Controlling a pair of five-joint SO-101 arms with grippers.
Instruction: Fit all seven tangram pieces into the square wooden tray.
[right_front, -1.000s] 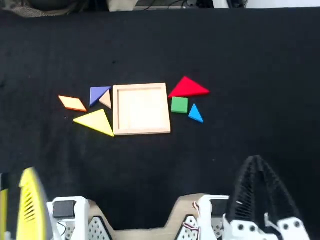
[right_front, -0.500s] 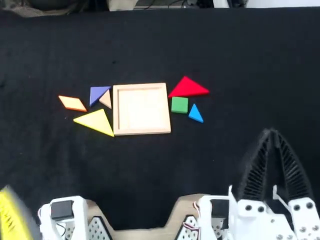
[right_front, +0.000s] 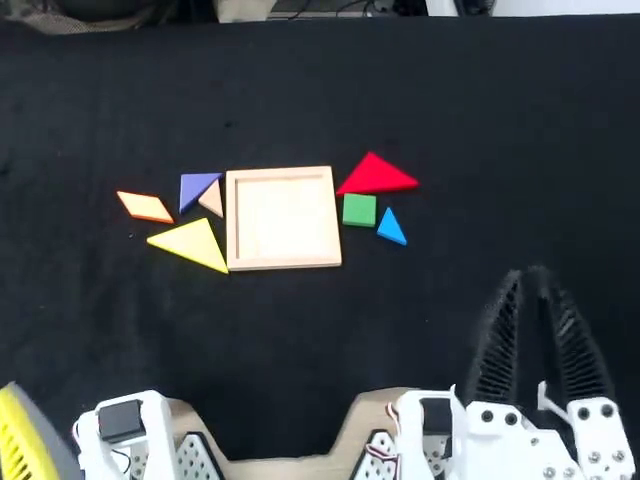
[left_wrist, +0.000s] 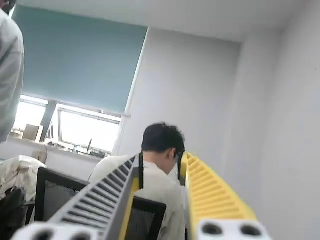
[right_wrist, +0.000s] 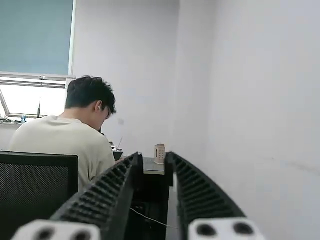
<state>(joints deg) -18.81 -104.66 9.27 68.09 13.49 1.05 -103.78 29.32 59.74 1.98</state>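
Observation:
The square wooden tray (right_front: 233, 225) lies empty at the table's middle. Left of it lie an orange parallelogram (right_front: 145, 206), a dark blue triangle (right_front: 196, 188), a tan triangle (right_front: 213, 201) and a big yellow triangle (right_front: 192, 243). On its right are a red triangle (right_front: 376, 176), a green square (right_front: 359, 210) and a small blue triangle (right_front: 391, 228). My black right gripper (right_front: 530, 273) (right_wrist: 153, 157) hangs open near the front right, well short of the pieces. My yellow left gripper (left_wrist: 160, 161) points up into the room, open and holding nothing; its yellow finger (right_front: 20, 435) shows at the front left corner.
Black cloth covers the whole table (right_front: 450, 110). The arm bases (right_front: 130, 425) stand along the front edge. Wide bare cloth lies between the grippers and the tray.
The right gripper swung to the right and its fingers have parted slightly. The left gripper rose toward the front left corner.

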